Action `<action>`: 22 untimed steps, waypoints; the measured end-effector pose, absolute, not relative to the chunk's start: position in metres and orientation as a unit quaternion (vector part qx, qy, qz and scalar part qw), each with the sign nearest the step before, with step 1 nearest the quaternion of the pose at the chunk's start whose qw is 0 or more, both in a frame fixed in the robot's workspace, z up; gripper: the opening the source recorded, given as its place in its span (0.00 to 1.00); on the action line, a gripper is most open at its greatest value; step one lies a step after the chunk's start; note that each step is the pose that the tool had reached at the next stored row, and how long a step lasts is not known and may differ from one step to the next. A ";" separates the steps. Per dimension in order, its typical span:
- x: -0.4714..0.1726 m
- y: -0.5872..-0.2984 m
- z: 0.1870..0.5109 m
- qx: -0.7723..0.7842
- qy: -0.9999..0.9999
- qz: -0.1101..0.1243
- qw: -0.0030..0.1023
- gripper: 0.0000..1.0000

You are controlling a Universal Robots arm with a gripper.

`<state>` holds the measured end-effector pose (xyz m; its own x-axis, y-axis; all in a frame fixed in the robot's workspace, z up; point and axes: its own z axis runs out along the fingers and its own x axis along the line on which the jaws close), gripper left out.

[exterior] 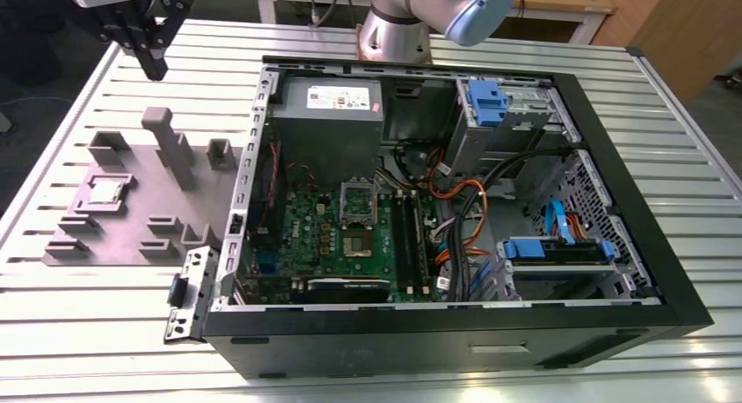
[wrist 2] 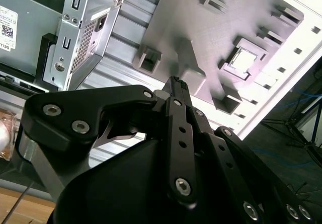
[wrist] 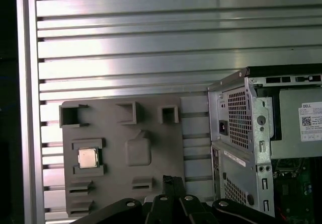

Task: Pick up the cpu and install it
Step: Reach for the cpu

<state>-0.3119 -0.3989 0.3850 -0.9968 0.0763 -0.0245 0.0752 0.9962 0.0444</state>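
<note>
Exterior view shows the closed, empty gripper [exterior: 152,69] pointing down, clear of the cpu [exterior: 107,191].

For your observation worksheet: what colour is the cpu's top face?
The cpu is silver-grey on top, with a paler rim, clearest in the first wrist view.
</note>
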 end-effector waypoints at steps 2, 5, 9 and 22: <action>-0.313 -0.399 0.385 0.038 0.999 0.022 0.013 0.11; -0.315 -0.399 0.385 0.038 0.999 0.022 0.013 0.11; -0.317 -0.399 0.385 0.038 0.999 0.022 0.013 0.11; -0.325 -0.399 0.385 0.038 0.999 0.022 0.013 0.11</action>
<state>-0.3249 -0.3990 0.3848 -0.9968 0.0762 -0.0245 0.0751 0.9962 0.0443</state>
